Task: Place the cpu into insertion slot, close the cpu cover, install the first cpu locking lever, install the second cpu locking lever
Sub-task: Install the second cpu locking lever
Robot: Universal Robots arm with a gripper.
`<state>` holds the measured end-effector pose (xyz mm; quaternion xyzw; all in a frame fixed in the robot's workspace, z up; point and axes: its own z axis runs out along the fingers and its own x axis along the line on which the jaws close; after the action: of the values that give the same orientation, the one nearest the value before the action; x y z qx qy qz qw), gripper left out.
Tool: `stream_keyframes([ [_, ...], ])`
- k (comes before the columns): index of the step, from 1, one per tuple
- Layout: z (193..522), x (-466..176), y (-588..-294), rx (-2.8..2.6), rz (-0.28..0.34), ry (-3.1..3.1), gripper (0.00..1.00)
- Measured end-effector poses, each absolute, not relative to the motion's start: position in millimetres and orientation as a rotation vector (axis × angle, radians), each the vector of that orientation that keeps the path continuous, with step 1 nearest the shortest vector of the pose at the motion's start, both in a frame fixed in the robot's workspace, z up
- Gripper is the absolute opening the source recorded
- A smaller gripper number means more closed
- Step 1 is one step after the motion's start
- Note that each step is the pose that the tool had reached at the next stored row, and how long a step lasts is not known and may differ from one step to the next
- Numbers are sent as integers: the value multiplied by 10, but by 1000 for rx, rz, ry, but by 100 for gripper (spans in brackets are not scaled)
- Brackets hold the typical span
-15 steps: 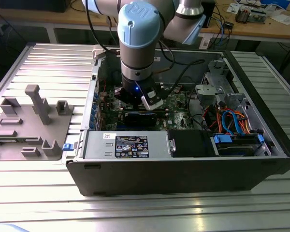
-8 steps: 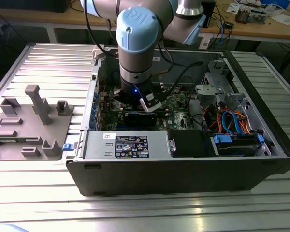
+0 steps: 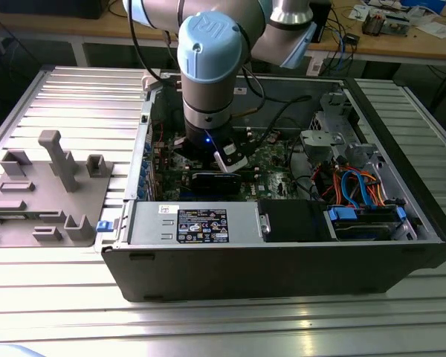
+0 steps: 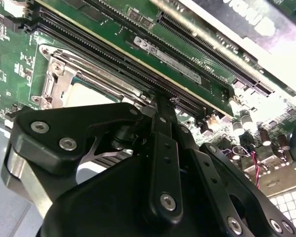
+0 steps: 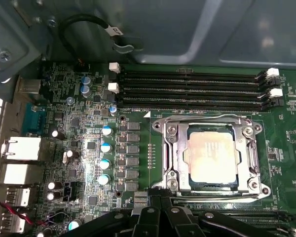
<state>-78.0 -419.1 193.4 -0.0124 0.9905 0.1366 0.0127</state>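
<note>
The cpu point(image 5: 209, 157) sits in the insertion slot point(image 5: 173, 153) with the cpu cover point(image 5: 250, 148) down. The tool point(image 5: 160, 205) hovers just beside it, holding nothing; I cannot tell if it is apart. The levers seem the step now.

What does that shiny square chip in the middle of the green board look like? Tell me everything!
The cpu is a flat square chip with a pale, silvery metal top that catches the light. It lies flat in the insertion slot, and the cpu cover, a thin silver frame, lies around its edges. The gripper sits beside the socket, apart from the chip.
</note>
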Motion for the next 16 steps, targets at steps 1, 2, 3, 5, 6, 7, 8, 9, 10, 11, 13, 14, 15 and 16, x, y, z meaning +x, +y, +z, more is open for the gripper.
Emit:
stream_keyframes([
  [1, 1936, -783, -4191, -39, 431, 3086, 11],
  [2, 1936, -784, -4190, -38, 433, 3086, 11],
  [3, 1932, -782, -4185, -38, 436, 3085, 11],
  [5, 1939, -779, -4181, -39, 445, 3082, 11],
  [6, 1941, -779, -4181, -38, 448, 3082, 11],
  [7, 1940, -779, -4181, -38, 448, 3082, 11],
  [8, 1942, -780, -4181, -39, 448, 3082, 11],
  [9, 1947, -781, -4182, -39, 448, 3082, 11],
  [10, 1964, -781, -4181, -39, 448, 3082, 11],
  [11, 1983, -781, -4179, -39, 450, 3081, 11],
  [13, 2076, -781, -4180, -39, 448, 3082, 11],
  [14, 2120, -782, -4180, -39, 448, 3082, 11],
  [15, 2177, -783, -4180, -39, 448, 3082, 11],
  [16, 2187, -783, -4180, -39, 448, 3082, 11],
])
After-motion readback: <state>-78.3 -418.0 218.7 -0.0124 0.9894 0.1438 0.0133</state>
